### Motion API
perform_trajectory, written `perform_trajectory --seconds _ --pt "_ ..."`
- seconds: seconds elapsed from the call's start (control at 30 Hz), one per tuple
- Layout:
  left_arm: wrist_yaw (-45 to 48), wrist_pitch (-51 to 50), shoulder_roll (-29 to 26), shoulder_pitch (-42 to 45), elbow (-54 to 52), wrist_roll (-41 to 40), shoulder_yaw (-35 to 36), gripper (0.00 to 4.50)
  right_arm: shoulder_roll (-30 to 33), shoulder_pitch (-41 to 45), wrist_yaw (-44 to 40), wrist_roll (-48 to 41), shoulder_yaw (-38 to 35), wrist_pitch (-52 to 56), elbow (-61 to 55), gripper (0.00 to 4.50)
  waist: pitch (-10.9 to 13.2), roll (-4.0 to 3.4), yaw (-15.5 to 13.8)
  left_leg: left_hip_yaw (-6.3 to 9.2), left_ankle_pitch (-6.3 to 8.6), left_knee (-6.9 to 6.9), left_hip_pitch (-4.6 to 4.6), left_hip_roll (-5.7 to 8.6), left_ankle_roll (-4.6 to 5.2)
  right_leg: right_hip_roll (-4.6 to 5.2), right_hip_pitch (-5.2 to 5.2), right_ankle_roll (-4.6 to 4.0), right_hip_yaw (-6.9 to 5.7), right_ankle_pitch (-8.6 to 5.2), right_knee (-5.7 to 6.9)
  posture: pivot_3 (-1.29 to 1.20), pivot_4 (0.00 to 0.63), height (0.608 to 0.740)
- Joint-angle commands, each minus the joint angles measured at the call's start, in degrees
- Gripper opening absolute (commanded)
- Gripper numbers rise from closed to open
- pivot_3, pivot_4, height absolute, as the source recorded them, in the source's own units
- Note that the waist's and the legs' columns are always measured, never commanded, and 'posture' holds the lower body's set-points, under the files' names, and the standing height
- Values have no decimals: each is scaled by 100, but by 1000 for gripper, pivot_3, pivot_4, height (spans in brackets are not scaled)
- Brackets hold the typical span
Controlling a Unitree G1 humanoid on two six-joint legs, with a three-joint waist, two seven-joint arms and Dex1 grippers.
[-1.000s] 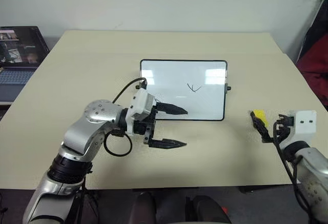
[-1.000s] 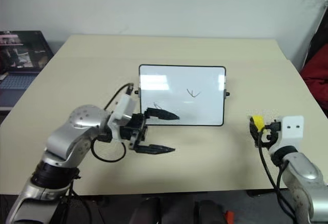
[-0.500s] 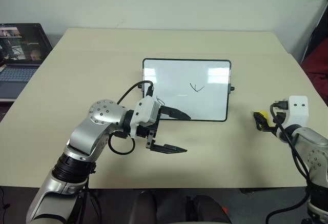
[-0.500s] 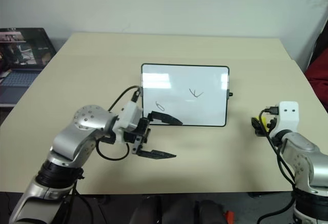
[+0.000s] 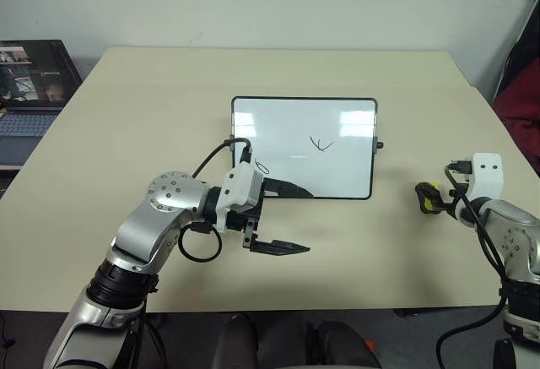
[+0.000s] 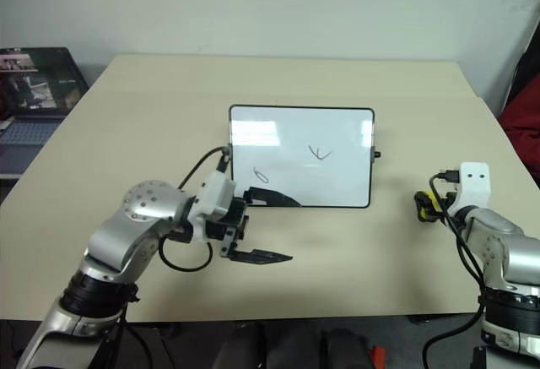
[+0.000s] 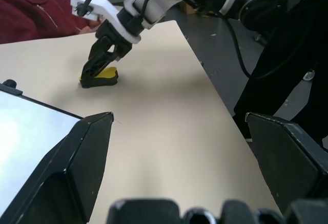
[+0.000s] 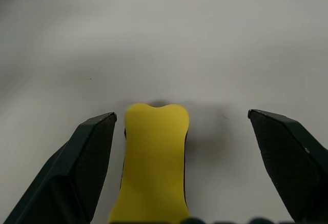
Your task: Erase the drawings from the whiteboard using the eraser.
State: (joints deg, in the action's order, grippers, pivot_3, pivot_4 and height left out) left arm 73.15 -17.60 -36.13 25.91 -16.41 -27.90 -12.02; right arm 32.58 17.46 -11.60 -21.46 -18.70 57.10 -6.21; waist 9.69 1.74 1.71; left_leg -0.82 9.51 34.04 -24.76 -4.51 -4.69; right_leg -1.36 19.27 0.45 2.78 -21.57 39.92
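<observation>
The eraser (image 8: 155,162) lies flat on the table (image 5: 135,116), well to the right of the whiteboard (image 5: 337,162) and near the table's right edge; in the right wrist view it sits between the two fingers of the right gripper (image 8: 189,167), which are spread wide with a gap on each side of the yellow block, nearer one finger than the other; nothing is pinched yet. Over the last second this gripper has come forward and down to the eraser, so that the block now lies inside the open jaws; I judge the next step to be closing on it and lifting. The drawings (image 5: 321,143) are both untouched on the board: the check-like mark near the middle and the small loop near the lower left corner. The left gripper (image 5: 291,217) has drawn back slightly at that corner, fingers spread, upper one over the board's edge, lower one over bare table; whether it touches the frame I cannot tell.
</observation>
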Motion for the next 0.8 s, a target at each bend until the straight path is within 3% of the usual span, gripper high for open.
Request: perform_trajectory --seconds 0.03,0.3,0.4,0.63,0.8 --pt "-25 -22 -25 -8 -272 -94 93 4500 99 121 -97 92 11 -191 62 4469 0 0 0 0 0 0 0 0 0 0 0 -3 0 1 0 0 150 740" --pt "-88 -97 -33 -55 -340 -104 146 4500 105 191 -225 166 53 -223 245 4469 0 -1 -1 0 0 1 0 0 0 0 0 -1 0 0 1 0 150 740" --pt "-112 -128 -43 -82 -379 -119 154 4500 84 217 -276 191 57 -206 273 3895 0 -1 0 0 0 1 0 0 0 0 0 -1 0 0 1 0 150 740" --pt "-180 -191 -87 -171 -470 -138 206 4500 29 181 -351 256 109 -181 284 1368 0 -1 0 0 0 1 0 0 0 0 0 -1 0 0 1 0 150 740" --pt "-274 -249 -118 -228 -499 -152 265 4500 -25 166 -350 263 146 -207 266 1147 0 0 4 1 0 3 1 -1 0 0 -1 0 0 0 2 0 150 740"
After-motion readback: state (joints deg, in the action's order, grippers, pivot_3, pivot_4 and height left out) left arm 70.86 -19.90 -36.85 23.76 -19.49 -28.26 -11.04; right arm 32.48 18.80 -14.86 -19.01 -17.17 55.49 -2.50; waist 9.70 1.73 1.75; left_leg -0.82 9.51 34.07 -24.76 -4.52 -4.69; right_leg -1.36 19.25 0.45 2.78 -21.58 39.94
